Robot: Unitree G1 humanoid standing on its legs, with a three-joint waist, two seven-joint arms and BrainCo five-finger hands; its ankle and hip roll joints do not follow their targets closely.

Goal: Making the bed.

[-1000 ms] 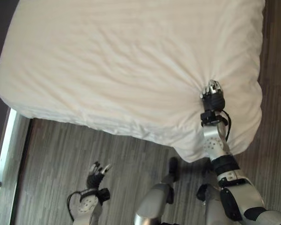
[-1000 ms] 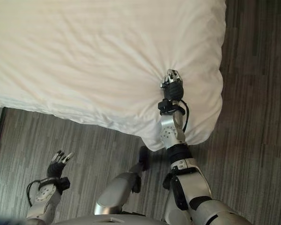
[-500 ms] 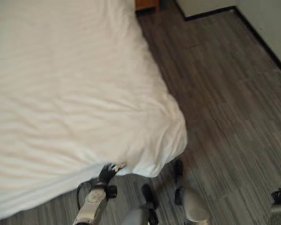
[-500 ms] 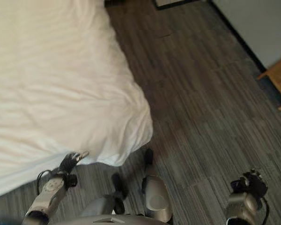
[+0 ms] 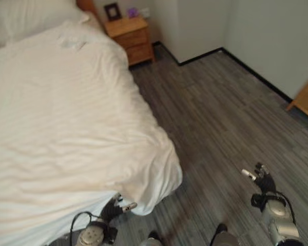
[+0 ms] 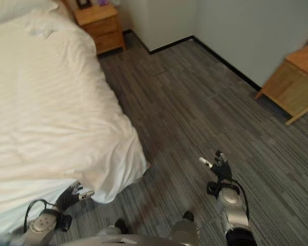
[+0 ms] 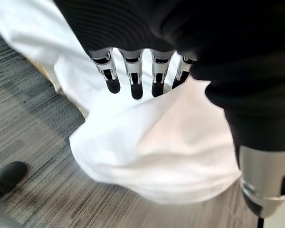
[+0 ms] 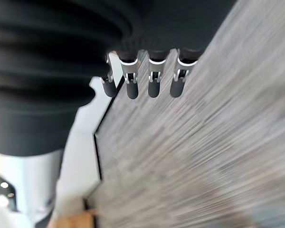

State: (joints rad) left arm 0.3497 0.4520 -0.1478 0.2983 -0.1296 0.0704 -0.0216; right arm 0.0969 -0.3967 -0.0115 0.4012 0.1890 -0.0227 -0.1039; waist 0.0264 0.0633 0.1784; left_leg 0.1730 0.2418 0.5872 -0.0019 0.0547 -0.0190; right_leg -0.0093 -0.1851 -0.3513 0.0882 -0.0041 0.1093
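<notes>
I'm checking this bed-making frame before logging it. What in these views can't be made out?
- Left hand: whether it touches the duvet corner; the overhang hides the gap in the eye views.
- Bed's left side and foot edge: cut off by the frame edges.
- Small framed item on the nightstand: too small to identify.
- Floor in the right wrist view: blurred.

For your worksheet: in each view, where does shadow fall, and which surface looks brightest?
Left eye view: the duvet is brightest, with a soft shadow on the floor by its near corner. Left wrist view: the duvet glares white, with dark shadow on the floor under its fold. Right wrist view: the floor is evenly lit and the wall is brightest.
</notes>
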